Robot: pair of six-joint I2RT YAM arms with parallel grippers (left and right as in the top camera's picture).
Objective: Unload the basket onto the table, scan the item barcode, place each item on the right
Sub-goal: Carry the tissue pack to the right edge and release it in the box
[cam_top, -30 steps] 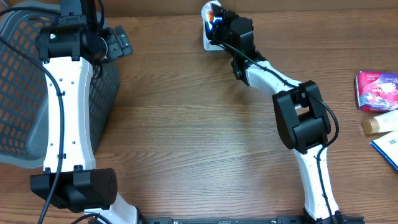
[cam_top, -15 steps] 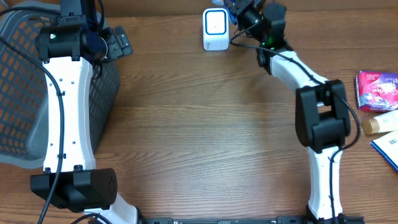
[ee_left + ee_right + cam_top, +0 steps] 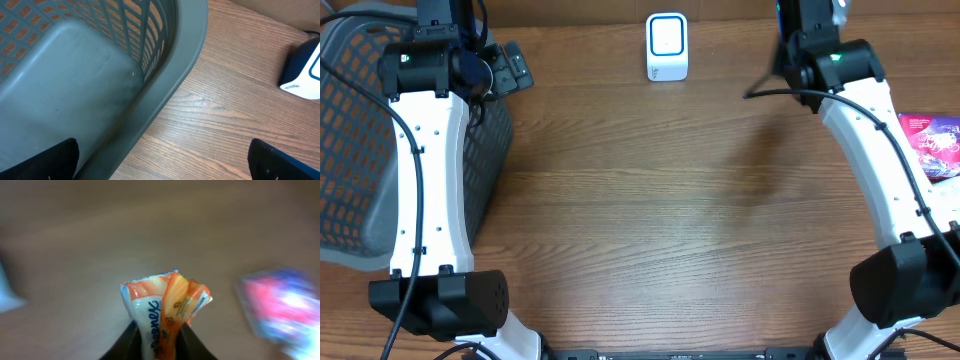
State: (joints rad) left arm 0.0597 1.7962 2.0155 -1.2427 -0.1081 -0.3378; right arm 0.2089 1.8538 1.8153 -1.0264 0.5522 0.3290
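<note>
- Left gripper hangs wide open and empty by the basket rim.
- Scanner now stands alone, since the right arm has swung off it.
- Right gripper pinches the tissue packet, now aloft far right; the scan pass is probably done.

The tissue pack is a small soft packet in white and orange wrap with blue lettering running up its side. It stands on end at the lower middle of the right wrist view, crumpled top upward, its lower part pinched between the dark fingers of the right gripper. The scanner, a white upright block with a blue-rimmed rounded face, stands at the top centre of the overhead view, and one corner of it shows at the right edge of the left wrist view.
</note>
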